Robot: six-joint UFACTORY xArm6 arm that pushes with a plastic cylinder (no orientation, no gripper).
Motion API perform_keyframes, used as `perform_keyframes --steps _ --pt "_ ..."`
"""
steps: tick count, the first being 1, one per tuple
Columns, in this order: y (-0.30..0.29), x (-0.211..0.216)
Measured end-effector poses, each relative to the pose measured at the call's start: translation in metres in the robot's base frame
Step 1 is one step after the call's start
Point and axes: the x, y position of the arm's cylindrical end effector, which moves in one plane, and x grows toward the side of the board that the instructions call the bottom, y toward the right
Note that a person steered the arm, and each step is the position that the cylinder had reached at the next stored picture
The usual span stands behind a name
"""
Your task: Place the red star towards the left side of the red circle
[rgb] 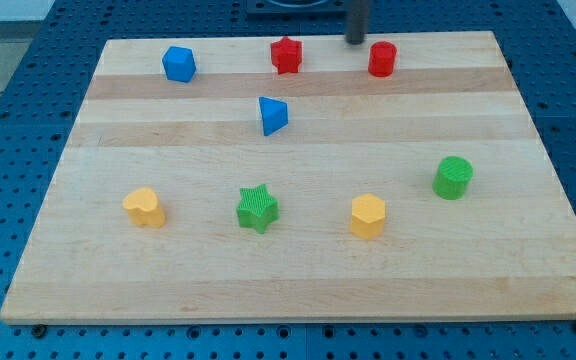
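The red star (286, 55) lies near the top edge of the wooden board (298, 290), at the view's top middle. The red circle (382, 59) lies to its right, with a gap of about two block widths between them. My tip (356, 41) is at the board's top edge, between the two red blocks and closer to the red circle, just up and left of it. It touches neither block.
A blue cube-like block (179, 64) sits at the top left and a blue triangle (273, 115) below the red star. Along the lower row lie a yellow heart (145, 207), a green star (257, 209), a yellow hexagon (367, 216) and a green cylinder (453, 177).
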Motion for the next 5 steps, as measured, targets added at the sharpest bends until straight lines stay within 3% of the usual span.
perform_keyframes --steps 3,4,5 --pt "-0.121 -0.002" --pt "-0.064 0.009" --pt "-0.067 0.033"
